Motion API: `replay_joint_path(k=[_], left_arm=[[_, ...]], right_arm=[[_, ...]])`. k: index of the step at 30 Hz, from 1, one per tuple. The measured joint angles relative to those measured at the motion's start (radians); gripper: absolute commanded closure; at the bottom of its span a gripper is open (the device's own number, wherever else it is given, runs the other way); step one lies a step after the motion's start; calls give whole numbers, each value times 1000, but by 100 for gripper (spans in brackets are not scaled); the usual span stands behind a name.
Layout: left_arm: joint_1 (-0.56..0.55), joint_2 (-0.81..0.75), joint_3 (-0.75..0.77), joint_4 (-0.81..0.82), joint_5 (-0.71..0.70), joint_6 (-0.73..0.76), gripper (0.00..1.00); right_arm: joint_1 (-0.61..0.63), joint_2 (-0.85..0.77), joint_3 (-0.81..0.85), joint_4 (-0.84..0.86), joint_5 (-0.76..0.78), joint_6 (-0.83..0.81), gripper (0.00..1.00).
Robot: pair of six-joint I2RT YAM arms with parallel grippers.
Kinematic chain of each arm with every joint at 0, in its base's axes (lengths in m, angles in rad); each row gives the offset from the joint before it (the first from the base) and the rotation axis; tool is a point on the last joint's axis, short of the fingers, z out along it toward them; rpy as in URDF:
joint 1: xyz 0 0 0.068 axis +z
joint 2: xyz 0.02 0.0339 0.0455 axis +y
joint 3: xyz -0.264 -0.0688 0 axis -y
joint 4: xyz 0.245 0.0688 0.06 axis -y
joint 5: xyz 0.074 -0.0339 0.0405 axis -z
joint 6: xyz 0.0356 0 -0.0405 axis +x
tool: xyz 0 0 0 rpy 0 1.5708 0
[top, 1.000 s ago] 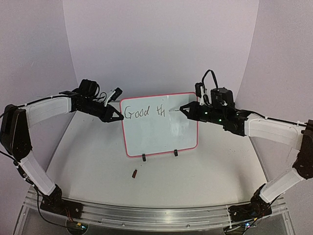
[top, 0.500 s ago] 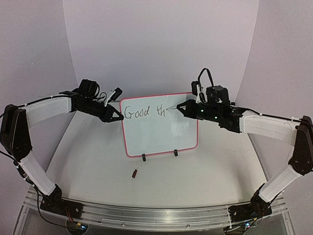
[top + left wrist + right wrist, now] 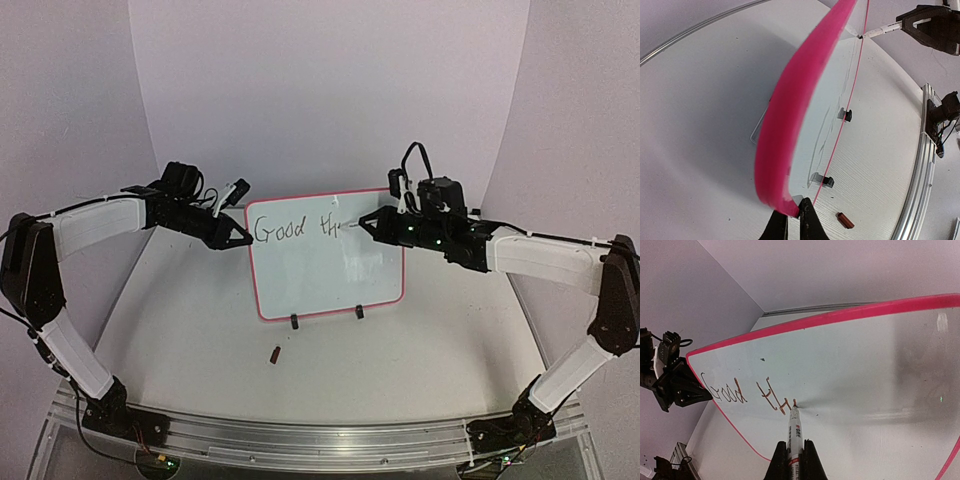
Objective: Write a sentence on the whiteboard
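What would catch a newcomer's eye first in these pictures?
The pink-framed whiteboard stands mid-table, with the unfinished sentence "Good th" along its top. The right hand holds a marker with its tip at the last letter, while the left hand pinches the whiteboard's left edge.

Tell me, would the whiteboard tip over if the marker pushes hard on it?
Probably tippy: the whiteboard stands upright on only two small clip feet. The left fingers pinching its frame likely steady it. It looks thin, so probably light.
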Motion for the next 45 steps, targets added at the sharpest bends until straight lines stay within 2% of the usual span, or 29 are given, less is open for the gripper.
replay_joint_path(k=[18, 29, 45], left_arm=[[0, 0, 0, 0, 0, 0, 100], [0, 0, 0, -1, 0, 1, 100], [0, 0, 0, -2, 1, 1, 100]], right_arm=[[0, -6, -13, -9, -7, 15, 100], [0, -71, -12, -14, -26, 7, 100], [0, -31, 31, -22, -12, -9, 100]])
